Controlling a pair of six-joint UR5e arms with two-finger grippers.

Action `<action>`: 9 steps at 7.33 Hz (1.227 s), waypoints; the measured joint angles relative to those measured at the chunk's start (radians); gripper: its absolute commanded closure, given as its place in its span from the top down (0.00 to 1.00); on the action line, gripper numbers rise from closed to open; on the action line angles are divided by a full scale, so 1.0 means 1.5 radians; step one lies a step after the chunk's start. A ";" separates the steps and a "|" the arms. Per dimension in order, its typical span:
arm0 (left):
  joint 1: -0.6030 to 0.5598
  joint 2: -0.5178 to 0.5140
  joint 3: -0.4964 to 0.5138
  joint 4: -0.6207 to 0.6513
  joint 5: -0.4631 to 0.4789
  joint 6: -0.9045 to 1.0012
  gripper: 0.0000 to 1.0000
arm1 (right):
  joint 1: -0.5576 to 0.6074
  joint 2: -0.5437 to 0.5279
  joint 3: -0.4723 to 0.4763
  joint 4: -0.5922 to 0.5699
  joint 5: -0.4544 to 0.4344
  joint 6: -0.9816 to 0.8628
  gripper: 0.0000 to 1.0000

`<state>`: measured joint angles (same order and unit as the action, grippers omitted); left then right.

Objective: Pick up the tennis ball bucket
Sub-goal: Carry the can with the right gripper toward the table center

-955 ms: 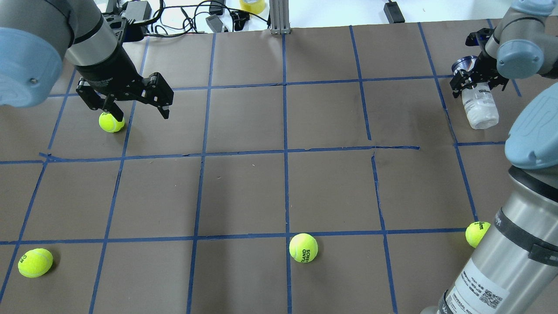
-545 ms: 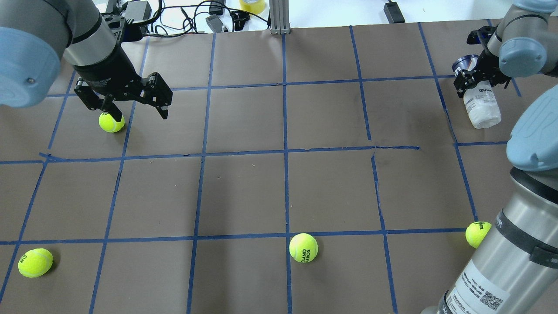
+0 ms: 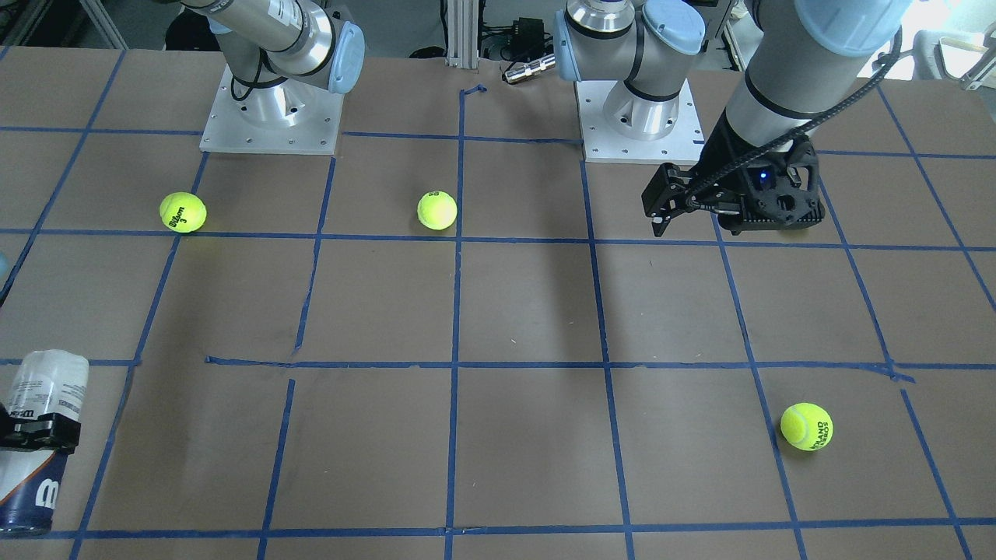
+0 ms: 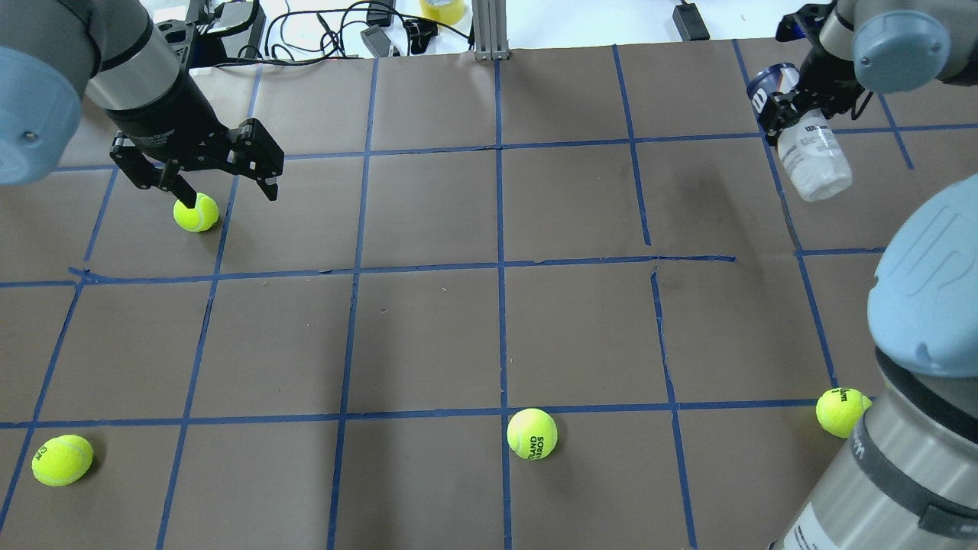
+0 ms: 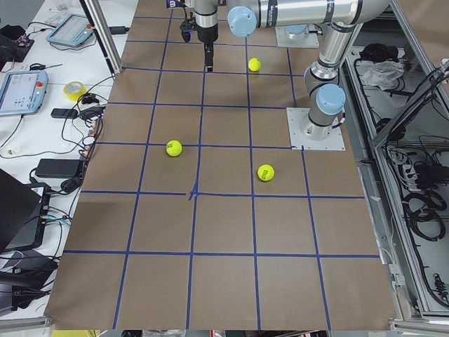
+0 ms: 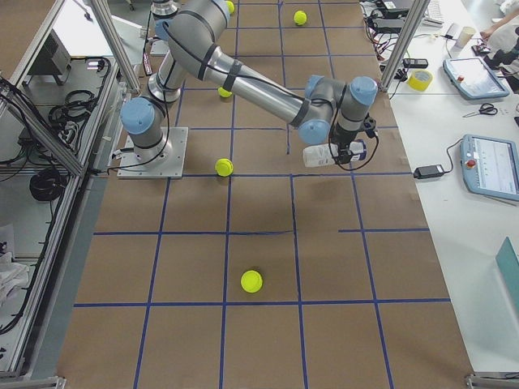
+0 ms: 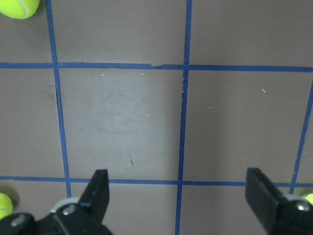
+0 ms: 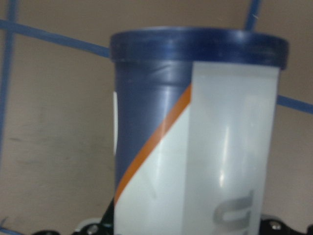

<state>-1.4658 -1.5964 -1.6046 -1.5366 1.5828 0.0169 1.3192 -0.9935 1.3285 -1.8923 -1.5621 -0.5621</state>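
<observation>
Two grippers. Left gripper [image 4: 225, 195] open, empty, above ball [image 4: 195, 212] twd far-left bench [image 4: 497, 328] corner. Right gripper [image 4: 795, 114] clamped on bucket [image 4: 816, 156] round its middle, far-right corner, tilted. Looks empty: prob light, thin-walled, slick; grip gently.

The left arm [image 3: 766, 85] and right arm [image 3: 268, 27] are showing silver tubes with pale-blue joint caps. At the front-facing view's upper right, a black cable [image 3: 856, 82] is running to the black left gripper [image 4: 227, 198].
</observation>
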 measured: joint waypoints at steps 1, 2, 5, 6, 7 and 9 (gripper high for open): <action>0.020 0.002 0.003 -0.001 0.000 0.002 1.00 | 0.051 -0.010 0.001 0.006 0.038 -0.032 0.72; 0.043 0.003 0.006 0.000 -0.001 0.004 1.00 | 0.101 -0.010 0.002 -0.002 0.073 -0.059 0.73; 0.102 0.008 0.010 0.003 -0.003 0.040 1.00 | 0.244 0.001 0.002 -0.072 0.101 -0.146 0.73; 0.109 0.009 0.009 0.004 -0.004 0.053 1.00 | 0.272 0.006 0.002 -0.093 0.101 -0.191 0.73; 0.117 0.010 0.007 0.006 -0.006 0.068 1.00 | 0.303 0.010 0.004 -0.109 0.092 -0.231 0.73; 0.131 0.010 0.001 0.007 -0.008 0.100 1.00 | 0.390 0.027 0.007 -0.145 0.043 -0.308 0.75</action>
<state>-1.2694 -1.5816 -1.6035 -1.5265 1.5714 0.1670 1.9043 -0.9531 1.3387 -2.1103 -1.4970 -1.0234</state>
